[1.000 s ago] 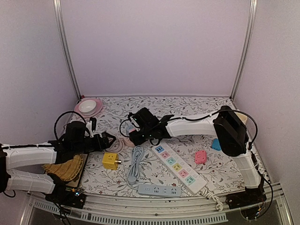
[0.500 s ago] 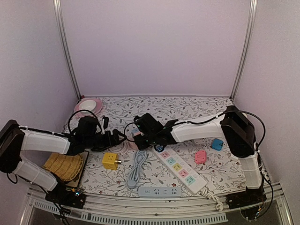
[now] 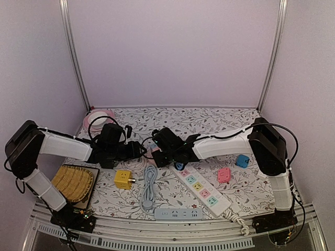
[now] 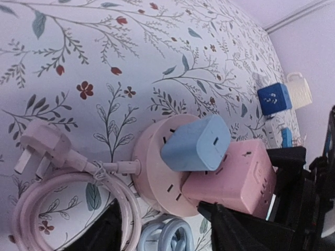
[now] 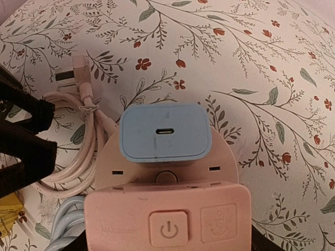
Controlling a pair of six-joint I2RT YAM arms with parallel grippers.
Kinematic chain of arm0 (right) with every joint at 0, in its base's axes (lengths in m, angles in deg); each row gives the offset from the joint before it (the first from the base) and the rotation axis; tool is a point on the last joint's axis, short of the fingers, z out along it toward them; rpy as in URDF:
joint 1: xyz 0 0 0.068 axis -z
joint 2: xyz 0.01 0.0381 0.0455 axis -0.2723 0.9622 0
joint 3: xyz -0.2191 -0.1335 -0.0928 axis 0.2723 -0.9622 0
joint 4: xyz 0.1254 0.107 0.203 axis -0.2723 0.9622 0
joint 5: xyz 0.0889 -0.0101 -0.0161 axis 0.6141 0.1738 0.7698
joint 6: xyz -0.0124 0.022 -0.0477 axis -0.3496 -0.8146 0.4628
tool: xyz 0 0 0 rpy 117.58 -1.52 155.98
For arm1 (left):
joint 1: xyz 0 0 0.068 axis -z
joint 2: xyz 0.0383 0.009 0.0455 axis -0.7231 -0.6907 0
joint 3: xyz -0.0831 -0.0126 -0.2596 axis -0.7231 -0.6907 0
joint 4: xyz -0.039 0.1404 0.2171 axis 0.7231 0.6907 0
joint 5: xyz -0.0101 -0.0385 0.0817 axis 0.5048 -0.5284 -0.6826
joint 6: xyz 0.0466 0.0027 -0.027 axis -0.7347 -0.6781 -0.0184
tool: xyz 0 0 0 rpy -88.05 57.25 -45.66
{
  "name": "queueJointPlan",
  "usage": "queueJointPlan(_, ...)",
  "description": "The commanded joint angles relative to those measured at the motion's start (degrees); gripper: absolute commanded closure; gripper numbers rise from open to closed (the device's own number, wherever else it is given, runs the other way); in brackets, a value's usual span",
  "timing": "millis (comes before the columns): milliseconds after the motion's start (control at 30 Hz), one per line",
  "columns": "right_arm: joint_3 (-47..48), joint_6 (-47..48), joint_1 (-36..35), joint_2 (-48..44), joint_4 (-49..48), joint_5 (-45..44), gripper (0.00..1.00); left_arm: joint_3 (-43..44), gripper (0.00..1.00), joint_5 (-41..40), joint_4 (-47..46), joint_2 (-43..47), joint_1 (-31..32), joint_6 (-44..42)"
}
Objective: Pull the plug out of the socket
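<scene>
A round pink socket lies flat on the floral table. A light blue plug and a pink adapter cube with a power button are plugged into it. In the right wrist view the blue plug sits above the cube on the socket. My right gripper is shut on the pink cube from both sides. My left gripper is open, its fingers straddling the socket's near rim and the cable loops. In the top view the left gripper and the right gripper meet at the socket.
The socket's coiled pink cable and plug lie left of it. A blue-grey cable, a yellow cube, a white power strip, a grey strip, a small pink adapter, a blue cube and a woven tray lie around.
My left arm has reached right and forward until its gripper arrived at the socket. My right gripper has shifted slightly right, still on the pink cube.
</scene>
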Motion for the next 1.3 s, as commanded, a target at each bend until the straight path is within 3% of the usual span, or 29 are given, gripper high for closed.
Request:
queueJointPlan(0,-0.5,-0.7,-0.3,-4.8,-0.8,-1.4,0.44,1.9,0.51,-1.1,1.7,-2.4,0.9,-1.8)
queueJointPlan(167,-0.9,-0.8,-0.3,-5.2,-0.8,-1.3,0.41,2.9,0.72,-1.1,1.6,-4.0,1.6,-2.0)
queueJointPlan(400,-0.9,-0.8,-0.3,-5.3,-0.5,-0.3,0.34,4.7,0.89,-0.8,1.1,-6.6,2.3,-1.9)
queueJointPlan(633,-1.0,-1.1,-0.3,-5.7,-0.2,-0.5,0.32,6.7,0.96,0.0,0.2,-9.6,3.3,-1.4)
queueJointPlan(1267,-2.3,-1.6,-0.3,-5.0,1.1,-0.1,0.33,7.5,1.0,0.9,-1.5,-13.4,4.3,-0.1)
